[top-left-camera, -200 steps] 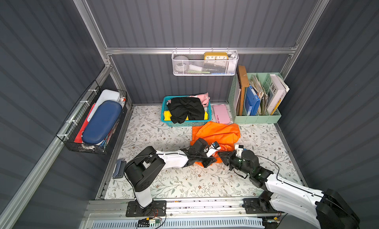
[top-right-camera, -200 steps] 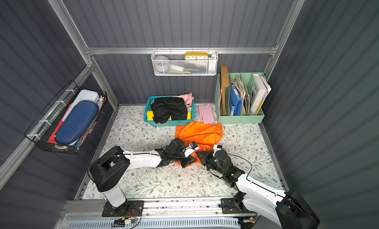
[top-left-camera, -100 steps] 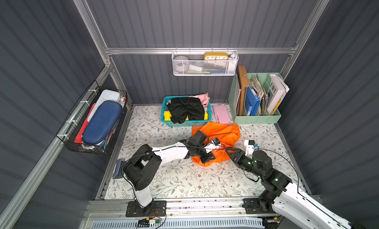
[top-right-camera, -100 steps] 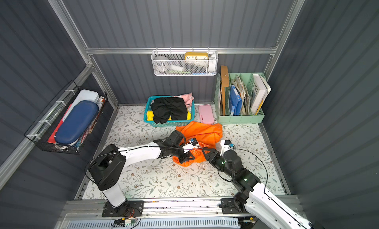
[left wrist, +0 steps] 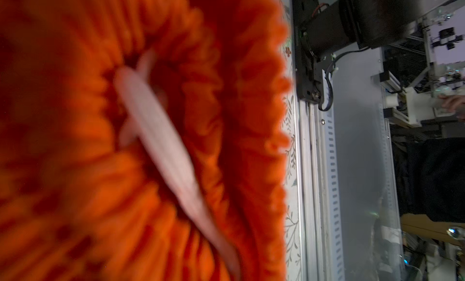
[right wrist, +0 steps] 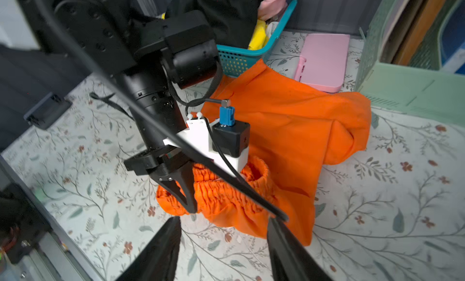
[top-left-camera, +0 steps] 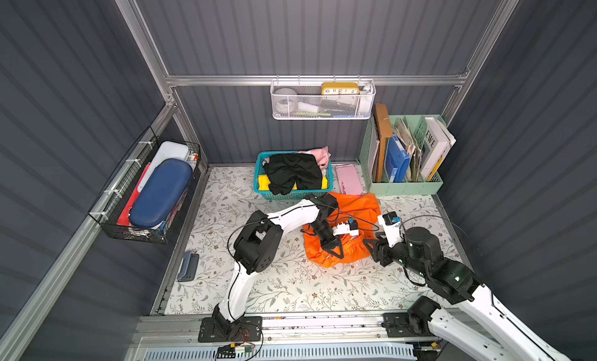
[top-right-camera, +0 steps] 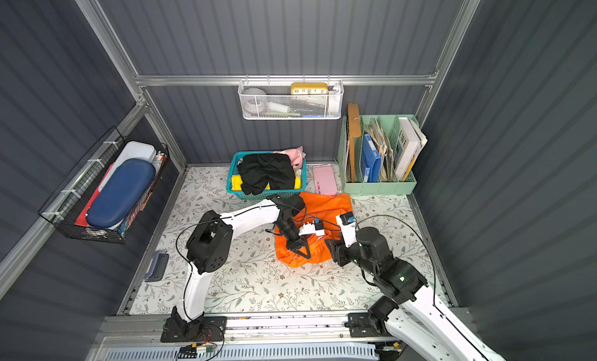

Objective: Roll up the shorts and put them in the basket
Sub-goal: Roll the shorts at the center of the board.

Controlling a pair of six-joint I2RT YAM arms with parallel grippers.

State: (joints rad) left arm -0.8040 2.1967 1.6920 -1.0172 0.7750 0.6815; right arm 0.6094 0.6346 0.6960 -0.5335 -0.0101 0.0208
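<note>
**Left gripper pinches the orange waistband, right gripper spread beside it**

Taking the back wall as 12 o'clock on the table, the left arm rises from the front rail, folds at a raised elbow, and reaches toward 1 o'clock. Its wrist then bends back toward 6 o'clock, so the left gripper points down at the cloth. Its jaws are drawn nearly together on the gathered waistband of the orange shorts. The right arm comes in low from 5 o'clock. The right gripper faces 9 o'clock, its jaws spread wide with nothing between them.

There are two arms, two grippers and two pairs of shorts. The orange shorts lie crumpled just right of the table's centre. The pinched waistband is at their 6 o'clock end, and the rest of the cloth runs off toward 12 and 1 o'clock from the left gripper. The right gripper is at 3 o'clock from that pinch, just beside the waistband's edge. In the left wrist view the orange folds fill the left and middle of the frame, blurred, with one white tag inside them.

The black shorts are draped over the one teal basket at 12 o'clock, well apart from both grippers. One yellow cloth and one pink cloth lie with them in the basket.
</note>
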